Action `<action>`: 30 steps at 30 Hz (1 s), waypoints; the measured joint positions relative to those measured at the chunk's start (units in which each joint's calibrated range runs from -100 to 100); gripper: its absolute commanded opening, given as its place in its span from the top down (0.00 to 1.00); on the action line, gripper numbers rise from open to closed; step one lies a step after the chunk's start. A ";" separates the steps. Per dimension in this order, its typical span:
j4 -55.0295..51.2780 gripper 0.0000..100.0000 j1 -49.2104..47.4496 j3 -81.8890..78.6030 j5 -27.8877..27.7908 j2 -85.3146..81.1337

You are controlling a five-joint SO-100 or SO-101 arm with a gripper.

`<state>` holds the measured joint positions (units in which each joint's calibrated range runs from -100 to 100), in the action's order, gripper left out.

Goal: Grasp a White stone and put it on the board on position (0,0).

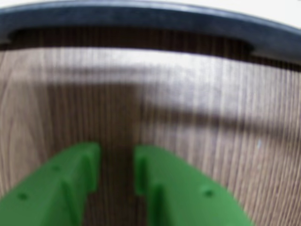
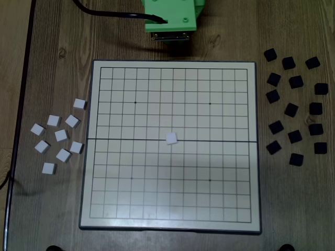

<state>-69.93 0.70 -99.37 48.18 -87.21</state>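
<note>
The smooth green plastic gripper [image 1: 116,162] is resting on wood-grain table [image 1: 211,141], its jaws narrowly parted and empty. A flat square White stone [image 2: 171,138] is lying at the gridded cream board's [image 2: 131,209] centre fold.

Ten white stones [image 2: 61,135], roughly sixteen black blocks [image 2: 291,110], one board [image 2: 170,225].

In the fixed view the board [image 2: 170,219] lies mid-table [image 2: 57,209]. One White stone [image 2: 171,138] sits on it at the centre, on the fold line. Loose stones [image 2: 62,135] lie left of the board, another cluster [image 2: 294,107] right. The arm's base [image 2: 170,15] stands beyond the top edge.
</note>
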 measured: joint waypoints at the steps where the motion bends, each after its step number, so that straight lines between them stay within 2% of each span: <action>1: -0.16 0.93 0.00 0.00 0.00 -0.37; 11: -1.43 0.92 0.75 0.00 -4.98 -2.56; 30: -1.67 0.92 0.86 0.00 -5.23 -2.56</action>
<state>-71.60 1.56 -99.37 42.95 -89.77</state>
